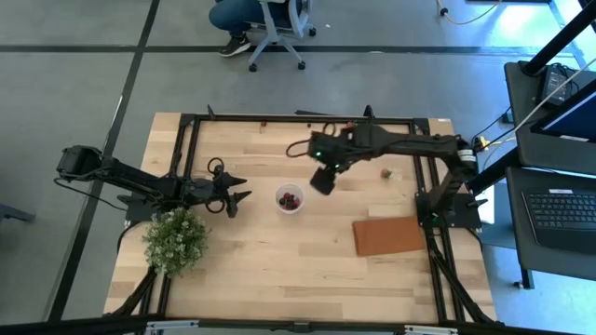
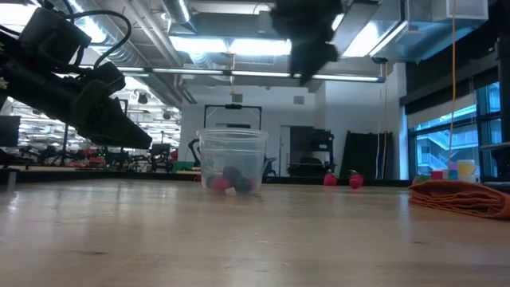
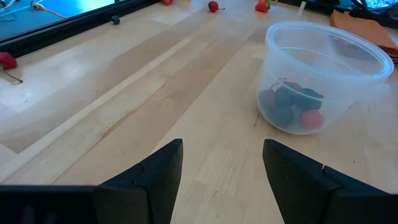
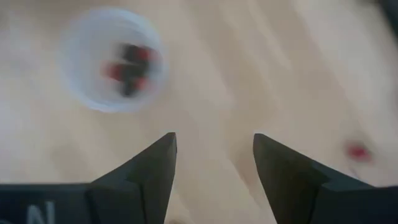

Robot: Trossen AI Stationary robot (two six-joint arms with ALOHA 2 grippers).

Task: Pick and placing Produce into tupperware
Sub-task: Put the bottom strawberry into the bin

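Note:
The tupperware (image 1: 290,198) is a small translucent cup standing upright on its base mid-table, also in the low view (image 2: 232,151). Red and dark produce pieces (image 3: 291,106) lie in its bottom. My left gripper (image 1: 235,198) (image 3: 221,162) is open, low over the table just left of the cup, pointing at it. My right gripper (image 1: 323,180) (image 4: 214,152) is open, raised above the table and pointing down, just right of and beyond the cup (image 4: 112,59). Loose red pieces (image 2: 330,180) (image 4: 357,151) lie on the wood.
A leafy bush with white flowers (image 1: 175,239) stands near the table's left near corner. A reddish-brown mat (image 1: 389,235) lies flat on the right side. A small piece (image 1: 386,172) sits right of my right gripper. More red pieces (image 3: 213,7) lie by the far frame.

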